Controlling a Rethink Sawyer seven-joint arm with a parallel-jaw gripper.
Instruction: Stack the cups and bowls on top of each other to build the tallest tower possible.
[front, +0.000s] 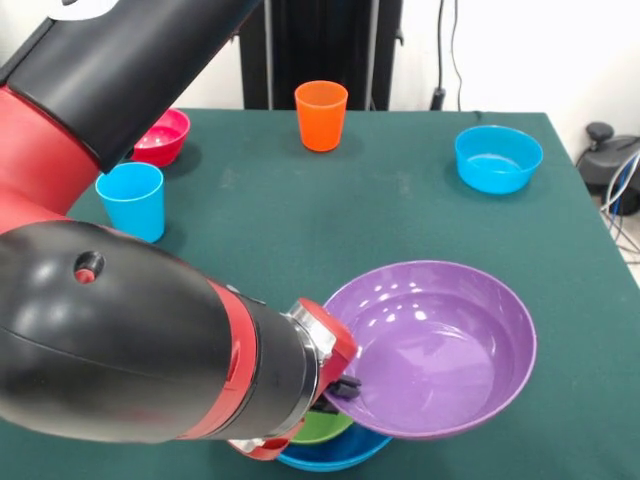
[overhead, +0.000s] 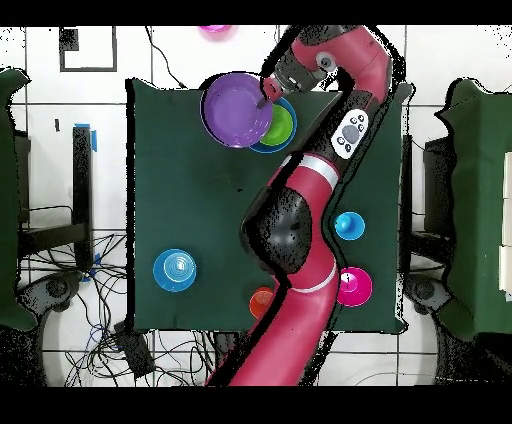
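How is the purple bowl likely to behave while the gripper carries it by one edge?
The purple bowl looks like glossy, thin plastic, so probably stiff, light for its width, and slippery. The gripper seems to pinch only its rim, and the bowl sits tilted, so it may swing or slip. Wide and shallow, it should settle rather than roll over the green bowl.

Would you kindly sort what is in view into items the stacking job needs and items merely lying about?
For the job:
- purple bowl, at the gripper
- green bowl nested in a blue bowl
- second blue bowl
- light blue cup
- orange cup
- pink-red bowl

Just lying about:
- cables on the floor
- a pink object beyond the table
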